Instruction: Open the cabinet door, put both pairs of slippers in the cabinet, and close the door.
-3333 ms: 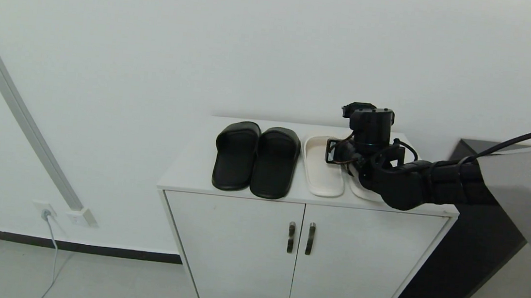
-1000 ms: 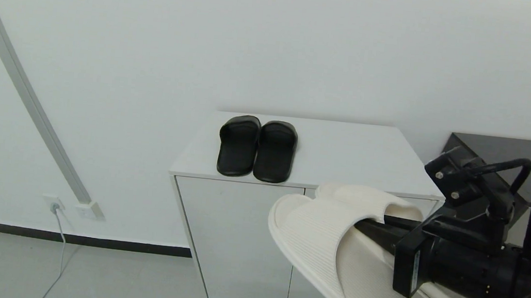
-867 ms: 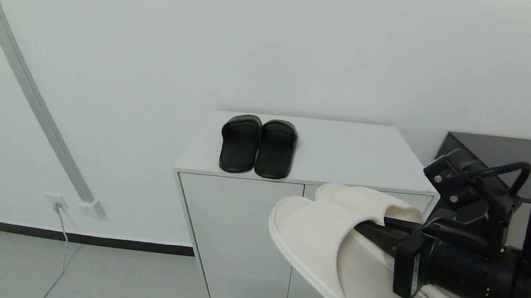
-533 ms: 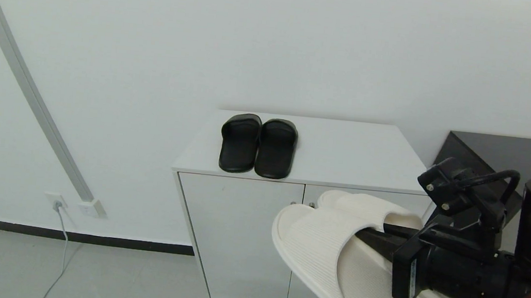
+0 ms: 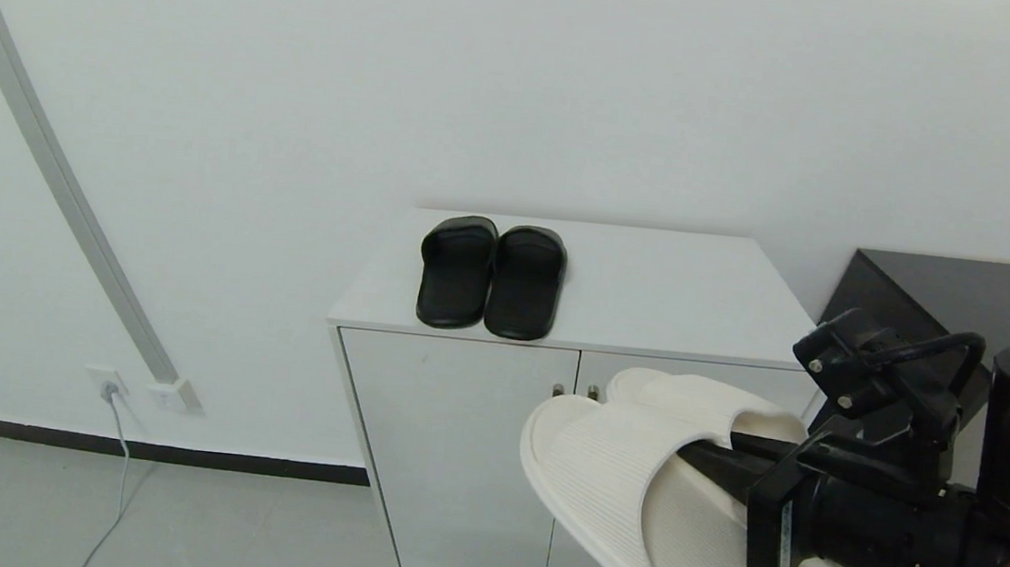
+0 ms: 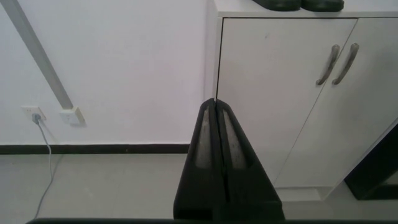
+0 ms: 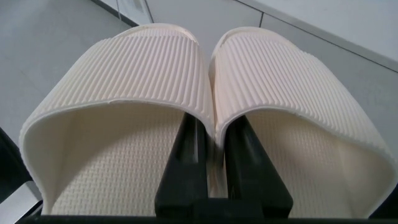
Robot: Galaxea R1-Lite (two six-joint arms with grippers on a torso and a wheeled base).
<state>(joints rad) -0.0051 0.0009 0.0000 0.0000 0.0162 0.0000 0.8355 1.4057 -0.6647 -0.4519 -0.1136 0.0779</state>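
Note:
A white two-door cabinet (image 5: pixel 451 454) stands against the wall, doors closed, with its paired handles (image 5: pixel 574 391) at the middle. The black slippers (image 5: pixel 491 276) lie side by side on its top. My right gripper (image 7: pixel 212 143) is shut on the white slippers (image 5: pixel 627 462), pinching the inner edges of both straps together and holding the pair in the air in front of the right door. My left gripper (image 6: pixel 215 118) is shut and holds nothing, low in front of the left door (image 6: pixel 280 93), with the handles (image 6: pixel 339 62) off to one side.
A dark piece of furniture (image 5: pixel 931 287) stands right of the cabinet. A wall socket with a cable (image 5: pixel 110 389) and a slanted grey conduit (image 5: pixel 46 147) are on the wall to the left. Grey floor lies open left of the cabinet.
The right gripper took the white slippers off the cabinet top and drew them back toward me; the view pulled away from the cabinet. In the last second the held pair sank slightly.

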